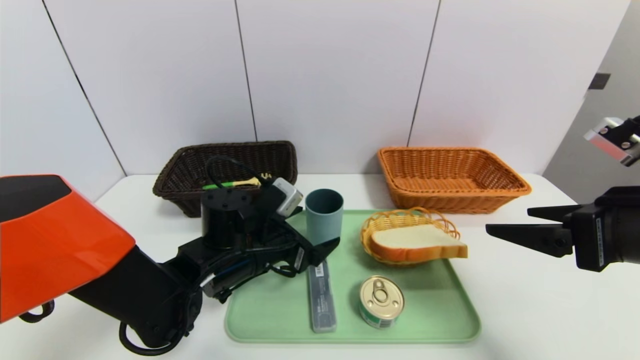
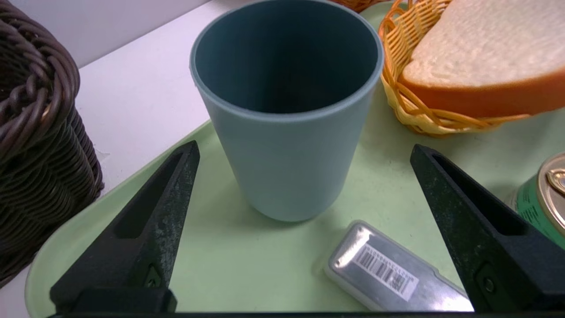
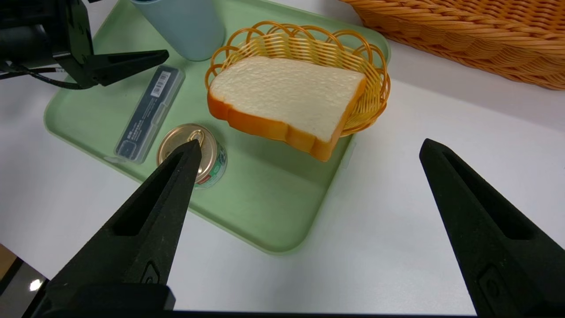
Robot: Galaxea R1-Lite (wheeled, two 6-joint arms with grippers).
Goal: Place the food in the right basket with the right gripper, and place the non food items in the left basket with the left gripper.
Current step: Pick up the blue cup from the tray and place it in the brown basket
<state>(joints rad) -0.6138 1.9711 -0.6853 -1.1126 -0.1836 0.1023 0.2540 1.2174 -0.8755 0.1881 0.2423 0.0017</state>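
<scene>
No legible wording anywhere.
Only a white barcode sticker [image 2: 385, 274] on the grey case [image 2: 397, 278], digits under its bars too small to read; label print on the green can [image 1: 381, 301] and small white markings on the case's far end equally unreadable.

Bright, even overhead light; soft shadows lie under the slice of white bread [image 1: 417, 242] and the gold-lidded tin can [image 1: 381, 301], whose lid shows glare. Straight lines bow near head-view edges.
</scene>
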